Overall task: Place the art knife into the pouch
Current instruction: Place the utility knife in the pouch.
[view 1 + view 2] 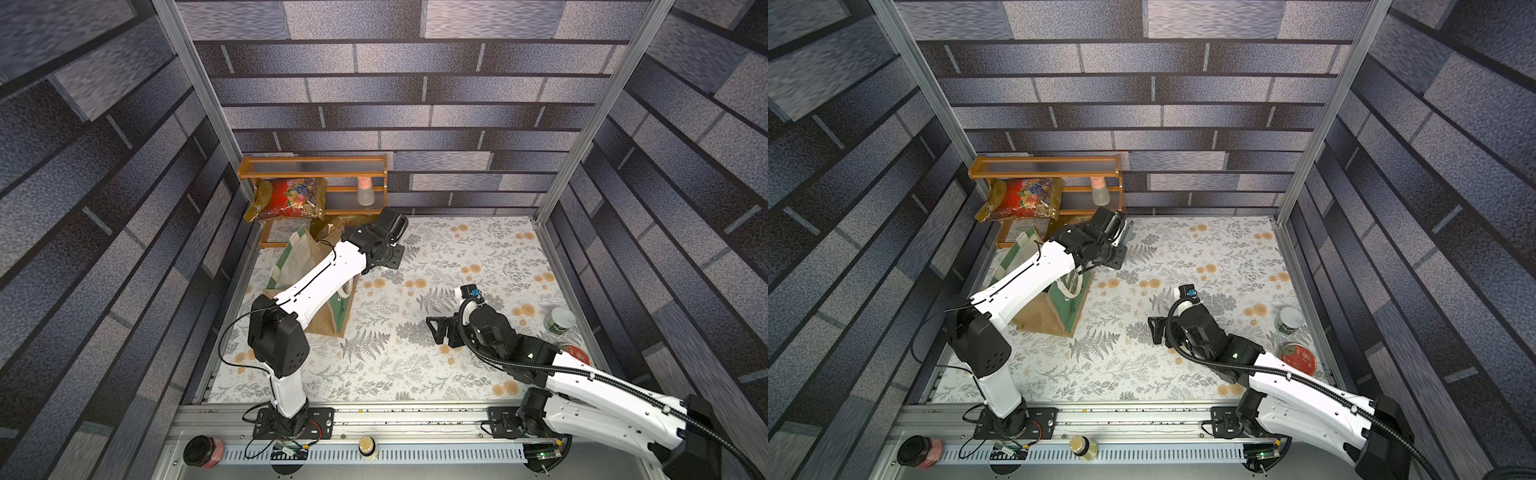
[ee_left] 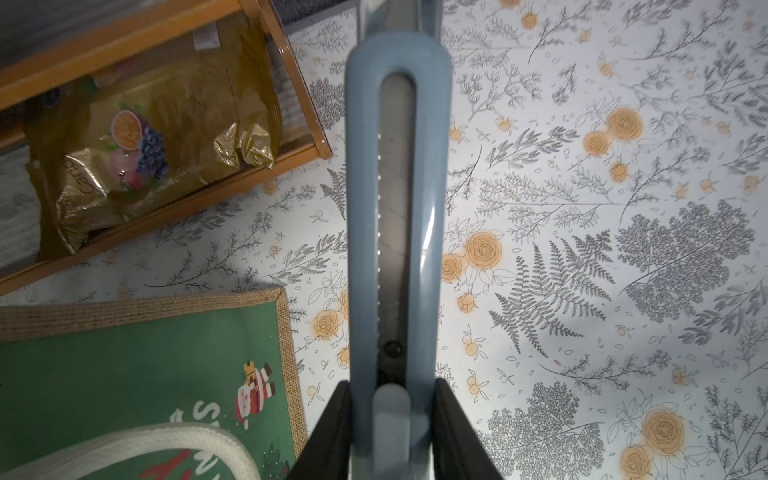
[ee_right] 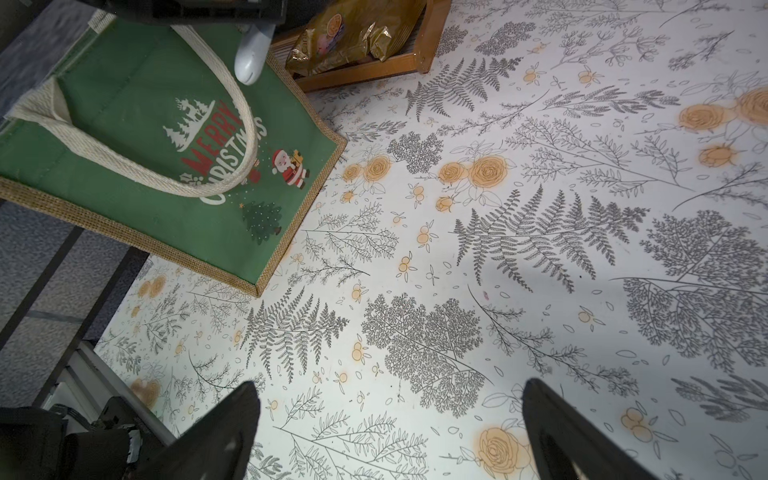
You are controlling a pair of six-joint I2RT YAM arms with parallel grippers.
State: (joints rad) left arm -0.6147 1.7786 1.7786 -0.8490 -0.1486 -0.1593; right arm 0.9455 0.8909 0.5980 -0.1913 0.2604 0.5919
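Observation:
The art knife (image 2: 397, 208), a long blue-grey cutter, is clamped at its slider end between the black fingers (image 2: 338, 419) of my left gripper (image 2: 392, 388). It hangs above the flowered cloth beside the pouch's edge. From the right wrist its pale rounded end (image 3: 251, 58) shows over the pouch's top corner. The pouch (image 1: 332, 320) (image 1: 1059, 316) is a burlap tote with a green "Merry Christmas" panel (image 3: 124, 104), a Santa and white rope handles. It stands under my left forearm. My left gripper (image 1: 388, 259) (image 1: 1115, 255) is just right of the pouch. My right gripper (image 1: 436, 328) (image 3: 388, 390) stands open and empty at mid-table.
A wooden shelf (image 1: 316, 174) stands at the back left, holding a red and gold snack bag (image 1: 289, 199) and a small bottle (image 1: 365, 191). A gold bag (image 2: 145, 145) lies on its lower level. A white tub (image 1: 561, 320) and a red-lidded tin (image 1: 1298, 359) sit at the right edge.

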